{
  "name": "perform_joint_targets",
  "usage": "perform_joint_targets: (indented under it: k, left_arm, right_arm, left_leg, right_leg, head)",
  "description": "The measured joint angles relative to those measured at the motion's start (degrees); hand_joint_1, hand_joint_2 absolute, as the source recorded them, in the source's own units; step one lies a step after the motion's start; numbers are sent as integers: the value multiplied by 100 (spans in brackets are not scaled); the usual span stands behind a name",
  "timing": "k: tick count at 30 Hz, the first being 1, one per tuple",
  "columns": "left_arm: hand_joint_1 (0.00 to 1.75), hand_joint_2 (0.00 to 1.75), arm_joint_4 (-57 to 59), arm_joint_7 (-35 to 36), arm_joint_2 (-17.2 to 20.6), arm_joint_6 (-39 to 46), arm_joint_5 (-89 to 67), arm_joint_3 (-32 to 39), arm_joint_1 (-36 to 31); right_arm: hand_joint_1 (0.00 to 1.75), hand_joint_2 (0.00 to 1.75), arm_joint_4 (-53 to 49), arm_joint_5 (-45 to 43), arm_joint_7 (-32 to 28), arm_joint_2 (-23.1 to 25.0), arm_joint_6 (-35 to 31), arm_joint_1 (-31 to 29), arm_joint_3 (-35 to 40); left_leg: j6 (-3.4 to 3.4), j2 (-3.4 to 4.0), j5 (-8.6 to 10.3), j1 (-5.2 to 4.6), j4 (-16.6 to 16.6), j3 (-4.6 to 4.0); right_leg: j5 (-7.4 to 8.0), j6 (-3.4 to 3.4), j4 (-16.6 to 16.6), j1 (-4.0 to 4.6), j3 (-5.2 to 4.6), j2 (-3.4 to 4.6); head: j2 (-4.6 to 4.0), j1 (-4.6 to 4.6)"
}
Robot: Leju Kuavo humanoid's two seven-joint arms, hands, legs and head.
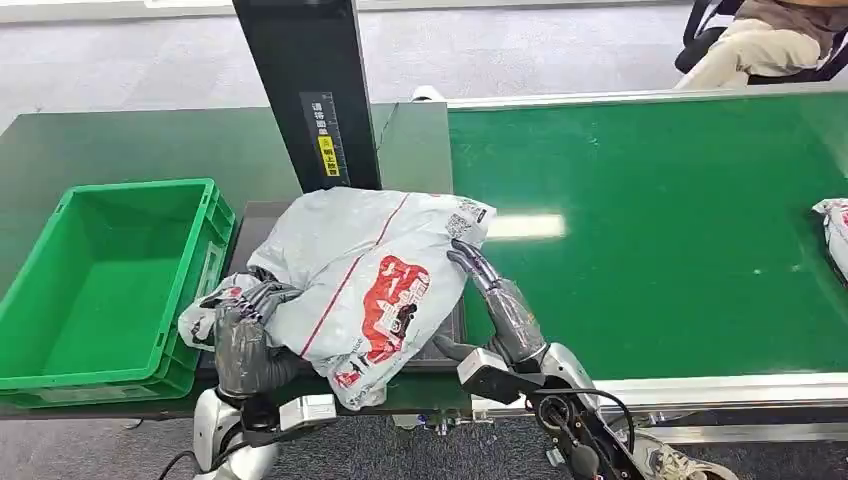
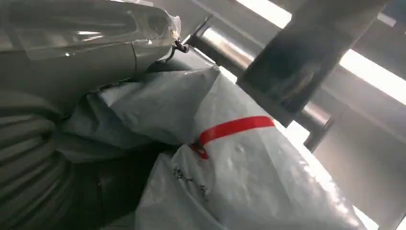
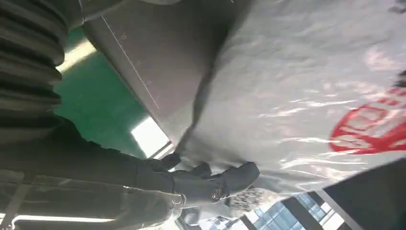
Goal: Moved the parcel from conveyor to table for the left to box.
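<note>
This is a parcel-sorting station set up in an office-like room. A wide green conveyor belt [image 1: 650,230] with a metal edge rail [image 1: 700,390] runs across the area. Beside it stands a dark table [image 1: 120,150] carrying a green plastic crate [image 1: 205,215] and a black upright post [image 1: 305,90] bearing a yellow warning label [image 1: 327,155]. Grey carpet [image 1: 500,50] covers the floor. A person sits in an office chair [image 1: 700,40] beyond the belt. Grey courier bags [image 1: 836,235] lie on the surfaces.

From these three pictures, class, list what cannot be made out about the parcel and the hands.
- Left hand fingers: head view, tucked into the parcel.
- Parcel label print: head view, too small.
- Second parcel: head view, cut by the edge.
- Right hand contact: right wrist view, too close.
</note>
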Motion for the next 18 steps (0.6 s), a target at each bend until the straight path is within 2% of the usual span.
perform_joint_targets:
  k: [3,12,18]
  left_arm:
    - [175,175,-241,-295,-162,2,111,264,86]
    - [175,175,-922,-303,-477,4,-86,863,222]
    - [175,175,-1023,-303,-639,9,-448,1532,150]
  right_arm:
    - [0,175,9,-44,-11,13,0,-2,2]
    - [0,175,66,-92,-22,28,0,-4,39]
    - [0,175,74,-118,-26,42,0,-2,59]
  left_leg:
    - [0,1,0,0,0,0]
    - [0,-1,0,0,0,-2]
    - [0,0,0,0,0,0]
  right_leg:
    - [0,0,0,0,0,0]
    - [0,0,0,0,0,-1]
    - [0,0,0,1,-1,0]
  head:
    - [0,0]
    - [0,0]
    - [0,-2]
